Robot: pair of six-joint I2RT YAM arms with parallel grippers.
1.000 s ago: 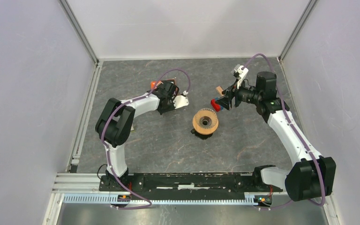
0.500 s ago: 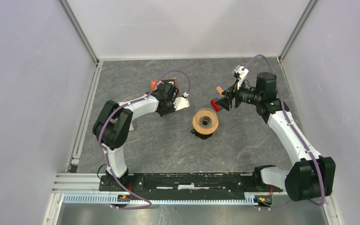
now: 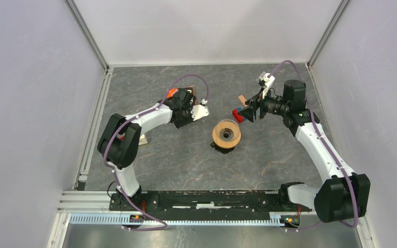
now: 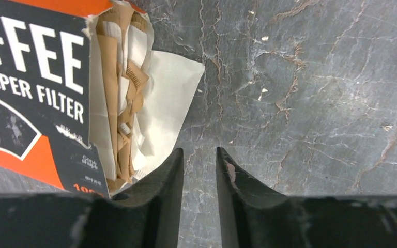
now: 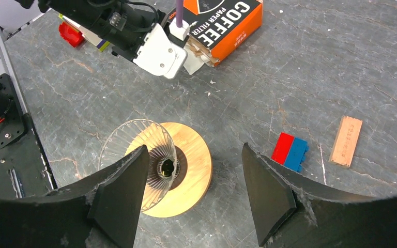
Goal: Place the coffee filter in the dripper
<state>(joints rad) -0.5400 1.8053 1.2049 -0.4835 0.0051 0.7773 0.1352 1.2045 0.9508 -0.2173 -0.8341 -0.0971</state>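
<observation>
The dripper (image 3: pixel 226 134) is a round tan wooden ring with a clear ribbed funnel and a dark centre hole, standing mid-table; it also shows in the right wrist view (image 5: pixel 186 170). A white coffee filter (image 4: pixel 168 98) sticks out of the open end of the orange-and-black "COFFEE PAPER FILTER" box (image 4: pixel 31 88), among tan filters. My left gripper (image 4: pixel 200 151) is low over the table just beside that filter, its jaws a narrow gap apart with nothing between them. My right gripper (image 5: pixel 195 147) is wide open and empty, hovering behind and to the right of the dripper.
A red-and-blue brick (image 5: pixel 288 151) and a small wooden block (image 5: pixel 346 140) lie right of the dripper. A red piece (image 5: pixel 71 33) and a small tan object (image 3: pixel 142 139) lie to the left. Enclosure walls stand on three sides.
The left arm's elbow has swung left and its gripper has shifted slightly up toward the filter box. The right arm and the dripper have not moved.
</observation>
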